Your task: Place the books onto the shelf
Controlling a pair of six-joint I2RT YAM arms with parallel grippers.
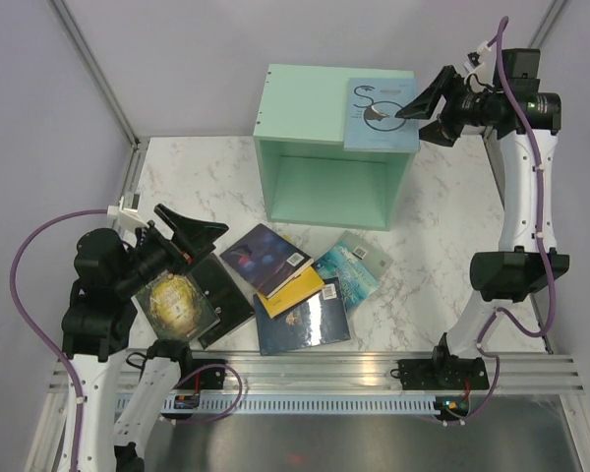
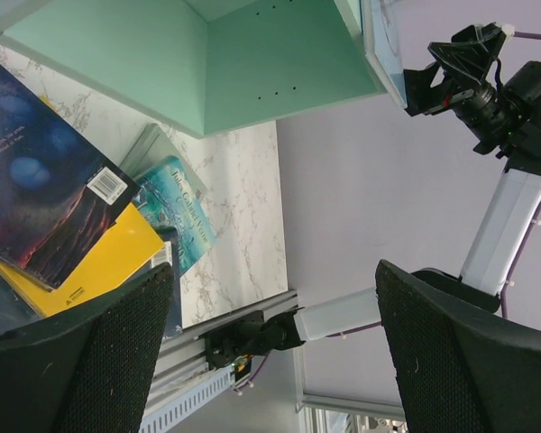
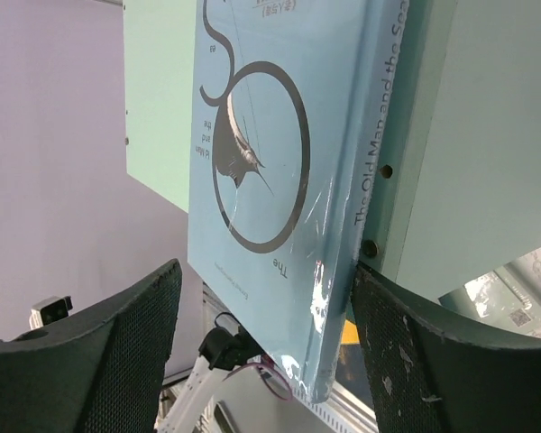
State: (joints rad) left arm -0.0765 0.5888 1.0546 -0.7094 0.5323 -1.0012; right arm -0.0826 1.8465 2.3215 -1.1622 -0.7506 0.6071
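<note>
The mint-green shelf [image 1: 305,98] stands at the back of the table, its open front toward me. A light blue book [image 1: 374,118] lies flat on its top at the right end. My right gripper [image 1: 418,103] is at that book's right edge. In the right wrist view the right gripper [image 3: 266,271] is open, with the book [image 3: 270,180] between its fingers and a clear gap on one side. Several books lie in front of the shelf [image 2: 252,63], among them a galaxy one [image 1: 265,258] and a yellow one [image 1: 297,287]. My left gripper [image 1: 192,236] hovers open and empty above the left books.
A gold-brown book [image 1: 175,303] and a black book [image 1: 221,295] lie under my left arm. A teal book [image 1: 349,275] and a pale green one [image 1: 366,251] lie right of the pile. Metal rails [image 1: 315,369] run along the near edge, with walls on both sides.
</note>
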